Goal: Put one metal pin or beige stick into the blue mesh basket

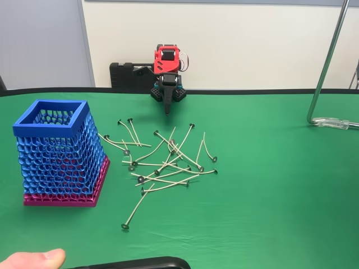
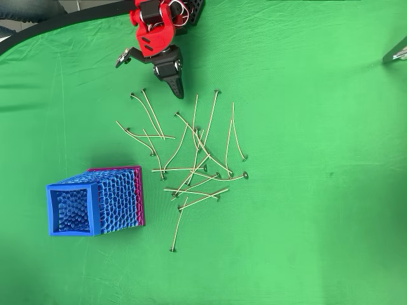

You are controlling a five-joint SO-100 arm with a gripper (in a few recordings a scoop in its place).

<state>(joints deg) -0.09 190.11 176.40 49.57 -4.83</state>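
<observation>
Your gripper (image 2: 179, 93) hangs pinched together, empty, just behind the stick pile (image 2: 197, 152); nearest stick (image 2: 153, 114) runs lengthwise away from it, toward the front of the table.

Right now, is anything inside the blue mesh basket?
In the overhead view the blue mesh basket shows only its own lattice walls and floor through the open top; no beige stick is visible inside. The sticks lie scattered on the green table. The lowest corners are partly hidden by the rim.
</observation>
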